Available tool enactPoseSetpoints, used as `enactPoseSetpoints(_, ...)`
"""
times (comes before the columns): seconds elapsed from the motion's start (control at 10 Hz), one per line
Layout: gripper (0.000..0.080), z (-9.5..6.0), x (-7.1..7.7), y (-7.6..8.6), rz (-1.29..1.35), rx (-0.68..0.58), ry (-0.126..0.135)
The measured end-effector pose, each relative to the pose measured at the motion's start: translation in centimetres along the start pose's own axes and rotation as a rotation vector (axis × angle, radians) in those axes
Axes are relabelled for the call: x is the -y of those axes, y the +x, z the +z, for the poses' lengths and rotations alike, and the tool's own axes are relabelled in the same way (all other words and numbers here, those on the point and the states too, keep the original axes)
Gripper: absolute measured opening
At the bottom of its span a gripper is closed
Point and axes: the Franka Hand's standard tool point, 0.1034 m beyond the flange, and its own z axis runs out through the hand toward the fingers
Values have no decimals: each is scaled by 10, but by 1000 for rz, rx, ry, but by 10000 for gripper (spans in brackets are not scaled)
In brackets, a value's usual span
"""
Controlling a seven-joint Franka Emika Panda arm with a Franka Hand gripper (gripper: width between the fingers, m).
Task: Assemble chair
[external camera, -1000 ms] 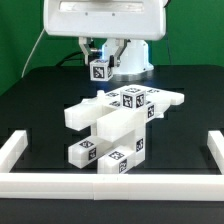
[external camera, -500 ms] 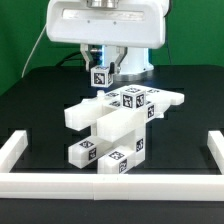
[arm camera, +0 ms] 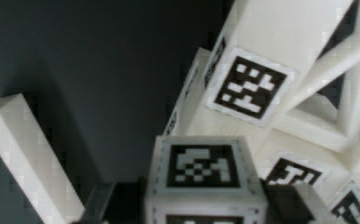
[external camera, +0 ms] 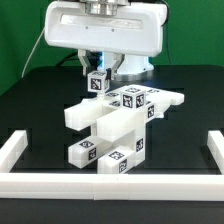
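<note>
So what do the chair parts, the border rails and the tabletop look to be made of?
Chair parts: apparently matte white plastic, with even colour, blunt edges and no grain; the square tags look printed and stuck on. The small tagged block in the gripper looks the same. Border rails: also plain white and matte, probably plastic or foam. Tabletop: black and dull, possibly cloth or a mat.

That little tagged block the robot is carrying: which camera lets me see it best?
The exterior view. There the small tagged block shows whole, hanging under the gripper above the half-built chair. The wrist view shows the block only close up, cut off at the picture's edge, with the chair's tagged parts beside it.
</note>
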Motion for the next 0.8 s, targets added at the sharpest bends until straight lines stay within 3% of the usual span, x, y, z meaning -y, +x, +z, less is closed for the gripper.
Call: enactPoseSetpoints(0.8, 284, 7, -1, 1, -14, -17, -21)
